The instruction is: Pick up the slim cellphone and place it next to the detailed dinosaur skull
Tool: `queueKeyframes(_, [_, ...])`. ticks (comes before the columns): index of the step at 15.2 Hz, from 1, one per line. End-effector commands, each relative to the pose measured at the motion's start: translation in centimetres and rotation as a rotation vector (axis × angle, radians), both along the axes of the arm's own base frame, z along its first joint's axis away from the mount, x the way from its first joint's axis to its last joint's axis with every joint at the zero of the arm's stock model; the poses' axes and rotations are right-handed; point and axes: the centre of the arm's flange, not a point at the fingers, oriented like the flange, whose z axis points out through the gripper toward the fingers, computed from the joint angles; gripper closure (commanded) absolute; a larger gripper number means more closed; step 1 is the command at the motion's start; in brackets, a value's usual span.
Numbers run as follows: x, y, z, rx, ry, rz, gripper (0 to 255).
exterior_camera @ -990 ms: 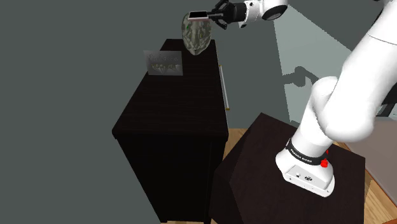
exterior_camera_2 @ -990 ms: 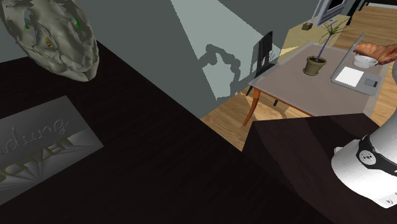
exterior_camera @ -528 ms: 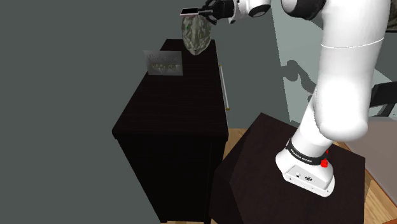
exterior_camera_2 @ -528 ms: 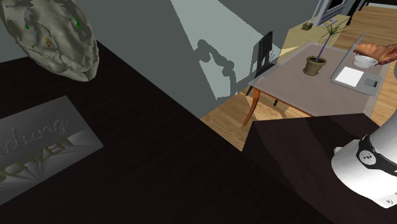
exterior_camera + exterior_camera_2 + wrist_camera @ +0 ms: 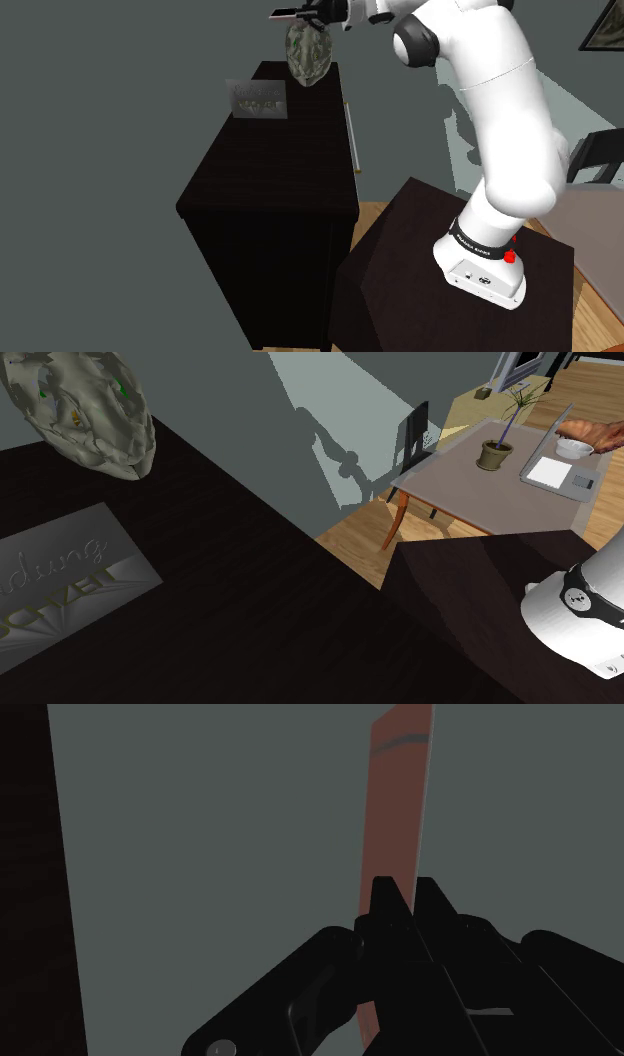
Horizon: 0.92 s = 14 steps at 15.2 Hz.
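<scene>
The white arm (image 5: 500, 130) reaches up and to the shoulder view's left, and its black gripper (image 5: 308, 13) is clamped on the slim cellphone (image 5: 282, 13). The phone juts out past the fingertips, lying roughly level in the air, just above the top of the dinosaur skull (image 5: 307, 52) and apart from it. In the wrist view the cellphone (image 5: 397, 804) is a thin, flat reddish-brown slab seen nearly edge-on, with a dark grey curved mark near its far end. The two fingers (image 5: 385, 904) press its sides, against a plain grey wall (image 5: 220, 824).

A tall dark cabinet (image 5: 270, 190) with a faintly grained top stands at the shoulder view's left of the dark box stand (image 5: 400, 270). In the second exterior view a grey table (image 5: 460, 482) on a wooden floor carries a potted plant (image 5: 494, 450) and an open laptop (image 5: 560, 470).

The skull (image 5: 85, 412) is bulbous, bumpy and mottled grey-green, and sits at the cabinet's far end. A flat grey plaque (image 5: 60, 582) with raised lettering lies near it on the cabinet top.
</scene>
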Motion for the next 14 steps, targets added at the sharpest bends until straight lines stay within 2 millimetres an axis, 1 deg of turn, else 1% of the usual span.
queueKeyframes(1, [2.5,-1.1,-0.3,0.004,0.000,0.002,255])
queueKeyframes(2, [4.2,-1.8,-0.3,0.004,0.000,0.002,255])
queueKeyframes(14, [4.2,-1.8,-6.7,0.004,0.000,0.002,255])
